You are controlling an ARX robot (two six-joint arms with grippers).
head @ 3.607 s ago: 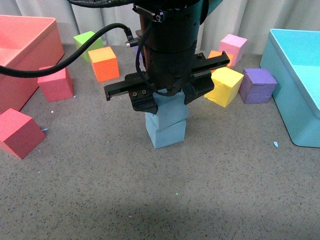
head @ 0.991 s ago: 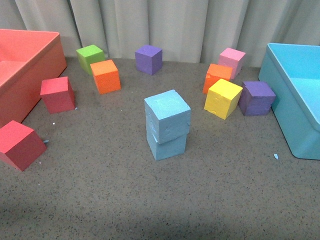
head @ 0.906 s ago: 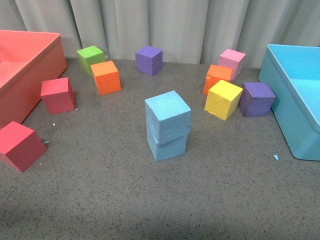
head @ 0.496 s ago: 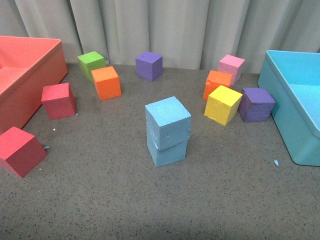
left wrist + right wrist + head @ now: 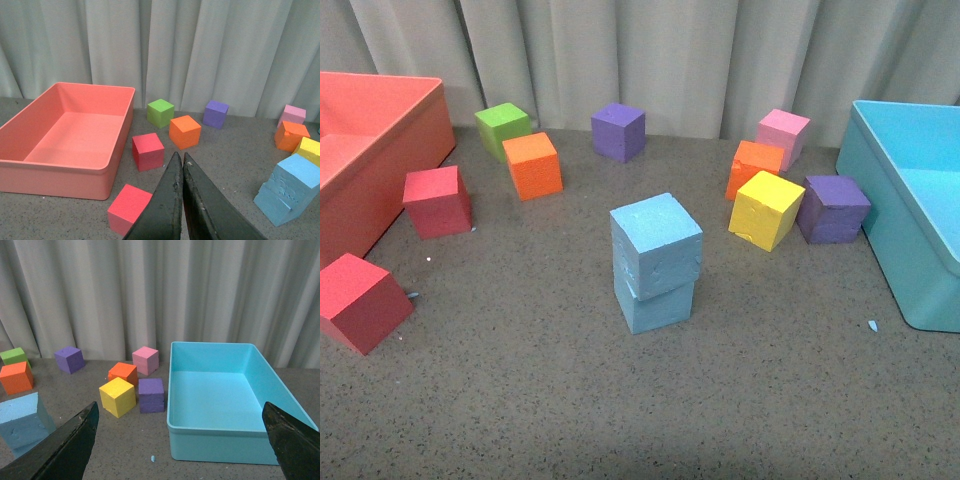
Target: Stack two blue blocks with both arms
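The two blue blocks stand stacked in the middle of the floor, the upper blue block (image 5: 656,238) resting slightly turned on the lower blue block (image 5: 657,303). Nothing touches them, and neither arm shows in the front view. In the left wrist view my left gripper (image 5: 179,156) is shut with nothing between its fingers, and the blue stack (image 5: 292,189) lies off to one side of it. My right gripper (image 5: 180,407) is open and empty, its fingers (image 5: 75,440) spread wide. The blue stack (image 5: 22,422) shows at that picture's edge.
A red bin (image 5: 380,150) stands far left and a cyan bin (image 5: 905,230) far right. Loose cubes ring the stack: two red (image 5: 437,201), two orange (image 5: 532,165), green (image 5: 502,124), purple (image 5: 618,132), pink (image 5: 783,132), yellow (image 5: 766,209), another purple (image 5: 834,209).
The black arm that hung over the stack with its gripper around the upper block has left the front view. The stack stands alone, and the view has shifted slightly.
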